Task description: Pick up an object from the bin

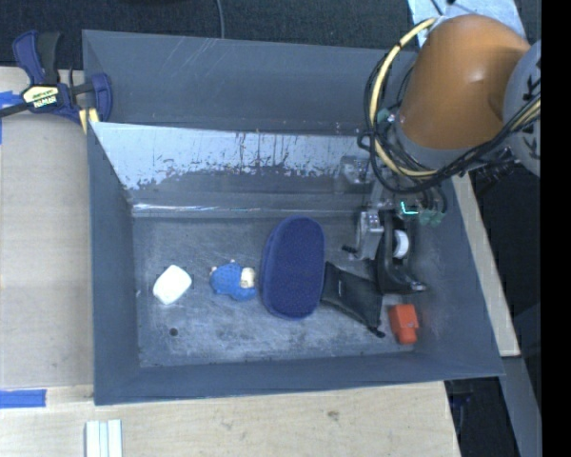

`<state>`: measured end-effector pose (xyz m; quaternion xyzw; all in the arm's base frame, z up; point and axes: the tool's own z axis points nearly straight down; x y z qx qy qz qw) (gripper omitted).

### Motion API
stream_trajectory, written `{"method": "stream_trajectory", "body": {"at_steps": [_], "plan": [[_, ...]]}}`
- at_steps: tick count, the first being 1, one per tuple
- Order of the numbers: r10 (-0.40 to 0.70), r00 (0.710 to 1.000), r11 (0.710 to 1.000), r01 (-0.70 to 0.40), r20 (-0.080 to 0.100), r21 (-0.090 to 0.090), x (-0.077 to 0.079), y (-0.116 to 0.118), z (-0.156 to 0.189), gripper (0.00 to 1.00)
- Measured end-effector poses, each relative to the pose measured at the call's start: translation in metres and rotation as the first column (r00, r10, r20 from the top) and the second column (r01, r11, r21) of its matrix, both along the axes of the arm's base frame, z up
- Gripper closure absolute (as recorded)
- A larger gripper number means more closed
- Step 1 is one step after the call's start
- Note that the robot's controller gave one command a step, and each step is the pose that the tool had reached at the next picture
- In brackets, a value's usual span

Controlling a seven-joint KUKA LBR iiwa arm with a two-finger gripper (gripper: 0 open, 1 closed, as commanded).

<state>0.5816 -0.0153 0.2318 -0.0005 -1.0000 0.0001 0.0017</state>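
My gripper (384,248) hangs low at the right side of the bin, under the arm's orange cover. It stands just above the upper end of a flat black object (355,299) that lies slanted on the floor. A small orange-red piece (404,322) lies at the lower right end of that black object, just below the gripper. A dark blue oval pouch (293,267) lies to the left of the gripper, touching the black object's left edge.
Further left on the bin floor lie a small blue object with a tan spot (233,280) and a white block (172,284). The bin's right wall is close beside the gripper.
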Motion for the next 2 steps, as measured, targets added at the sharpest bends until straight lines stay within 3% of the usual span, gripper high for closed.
{"method": "stream_trajectory", "body": {"at_steps": [1, 2], "plan": [[0.137, 0.991, 0.991, -0.137, 0.008, -0.002, -0.029, -0.035, -0.163, 0.00], [0.270, 0.963, 0.963, -0.270, 0.003, -0.001, -0.053, -0.063, -0.161, 0.00]]}}
